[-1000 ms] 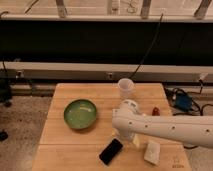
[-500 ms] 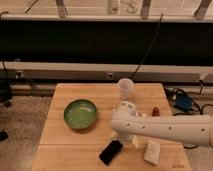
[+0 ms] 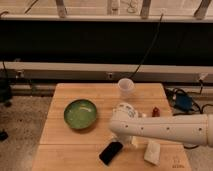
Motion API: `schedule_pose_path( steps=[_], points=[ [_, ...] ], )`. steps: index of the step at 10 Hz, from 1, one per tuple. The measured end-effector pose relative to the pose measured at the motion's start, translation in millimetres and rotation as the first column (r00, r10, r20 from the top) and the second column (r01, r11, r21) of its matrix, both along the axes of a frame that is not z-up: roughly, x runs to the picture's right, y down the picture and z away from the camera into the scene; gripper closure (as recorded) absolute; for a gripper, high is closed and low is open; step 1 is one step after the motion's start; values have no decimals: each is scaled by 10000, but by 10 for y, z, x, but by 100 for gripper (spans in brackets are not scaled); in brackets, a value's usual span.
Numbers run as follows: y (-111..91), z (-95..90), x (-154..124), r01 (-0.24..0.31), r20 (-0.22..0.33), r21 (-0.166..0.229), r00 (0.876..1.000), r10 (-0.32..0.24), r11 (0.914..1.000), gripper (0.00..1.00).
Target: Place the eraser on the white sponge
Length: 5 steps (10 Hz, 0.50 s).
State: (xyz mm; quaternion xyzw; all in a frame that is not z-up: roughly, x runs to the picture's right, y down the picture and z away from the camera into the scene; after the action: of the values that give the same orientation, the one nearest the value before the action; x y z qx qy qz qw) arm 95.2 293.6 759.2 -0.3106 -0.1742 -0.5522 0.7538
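Wooden table (image 3: 65,146) on speckled floor (image 3: 24,117) — dark wall (image 3: 75,42) behind.

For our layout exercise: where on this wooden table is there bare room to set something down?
Free: the left strip beside the green bowl and the front-left corner. Crowded: front right, where the tool, eraser and white sponge cluster.

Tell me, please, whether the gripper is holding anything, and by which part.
Cannot be told. The gripper is mostly hidden under the arm, just beside the eraser, which lies on the table; the white sponge lies apart.
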Motion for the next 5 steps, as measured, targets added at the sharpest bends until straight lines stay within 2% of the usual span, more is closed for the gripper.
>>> schedule_pose_path(
  steps=[5],
  points=[
    [124,-7,-158,-500,611,-172,9968,510,9986,20]
  ],
)
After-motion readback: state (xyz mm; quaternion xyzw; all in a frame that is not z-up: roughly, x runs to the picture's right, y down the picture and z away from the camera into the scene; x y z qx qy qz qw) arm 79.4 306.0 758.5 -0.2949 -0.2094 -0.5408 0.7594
